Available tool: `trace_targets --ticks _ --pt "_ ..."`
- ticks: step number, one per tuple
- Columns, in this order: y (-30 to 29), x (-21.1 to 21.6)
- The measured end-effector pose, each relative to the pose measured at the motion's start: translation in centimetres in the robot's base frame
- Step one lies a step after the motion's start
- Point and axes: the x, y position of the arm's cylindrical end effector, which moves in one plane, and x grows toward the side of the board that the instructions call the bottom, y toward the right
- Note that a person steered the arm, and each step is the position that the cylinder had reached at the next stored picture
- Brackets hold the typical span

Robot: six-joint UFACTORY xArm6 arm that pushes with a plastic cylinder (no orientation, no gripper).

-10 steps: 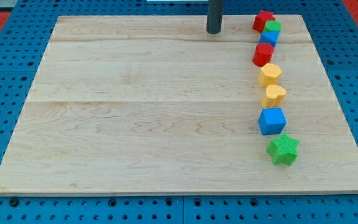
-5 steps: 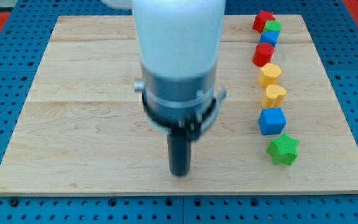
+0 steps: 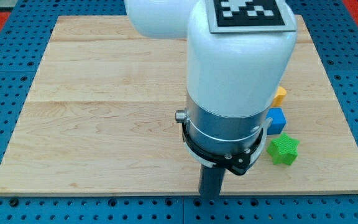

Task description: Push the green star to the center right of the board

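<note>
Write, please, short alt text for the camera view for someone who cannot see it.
A large white arm covers much of a wooden board, my tip near the bottom edge. The green star lies to the tip's right, below a blue block and a partly hidden yellow block.

Bright even overhead light, soft faint shadows, sharp focus, no glare

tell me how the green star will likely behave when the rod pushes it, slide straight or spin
The green star looks like a small rigid block lying flat on the smooth wooden board, so it should slide rather than tip or roll. Its pointed outline gives my tip, now at the view's bottom left of it, an uneven contact, so it may well spin. The blue cube close above might block it.
</note>
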Motion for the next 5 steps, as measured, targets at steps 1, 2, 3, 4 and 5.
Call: trace_targets --ticks 1,2,3,4,5 --pt "0.0 0.0" --pt "2.1 -0.3" --pt "8.6 -3.0" --pt "16.3 -8.0" --pt "21.3 -13.5"
